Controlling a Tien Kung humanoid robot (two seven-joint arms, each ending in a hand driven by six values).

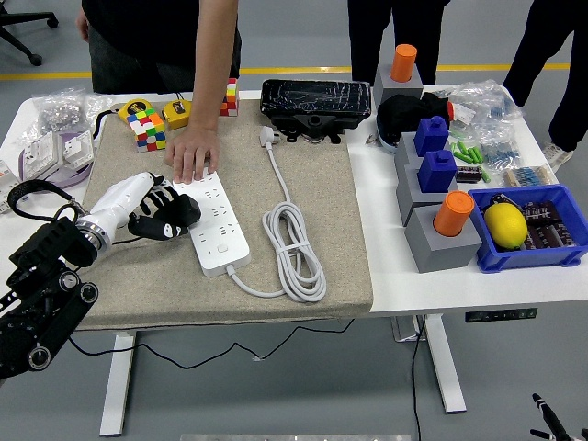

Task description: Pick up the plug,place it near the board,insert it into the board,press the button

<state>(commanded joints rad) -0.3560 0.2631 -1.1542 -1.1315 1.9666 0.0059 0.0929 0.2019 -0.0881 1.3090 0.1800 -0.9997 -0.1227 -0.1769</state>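
Item 1, left hand (163,213): at 9 o'clock on the beige mat (312,266), black fingers loosely curled and gripping the black plug, fingertips touching or nearly touching the left edge of the power strip (213,224); whether contact is made cannot be told. Item 2, person's hand (192,154): at 11 o'clock, palm flat on the far end of the power strip, apparently steadying it. Item 3, power strip: white, lying diagonally on the mat, every visible socket vacant, a button near its front end. Item 4, cable (296,250): white, coiled just right of the strip at 6 o'clock of the mat's centre, running up toward 12 o'clock. Item 5, the strip's own plug (268,137): white, lying loose on the mat at 12 o'clock, just before the black box (315,99), well apart from the robot's hand. Right hand: fingertips just in view at the bottom right. Status: 2 of 4 steps appear complete; the black plug is lifted and held beside the strip, not inserted, and the button shows no sign of being pressed. Remaining: the last 2 steps. Judgement: the hand holds the black plug at the strip, so inserting it seems needed next.
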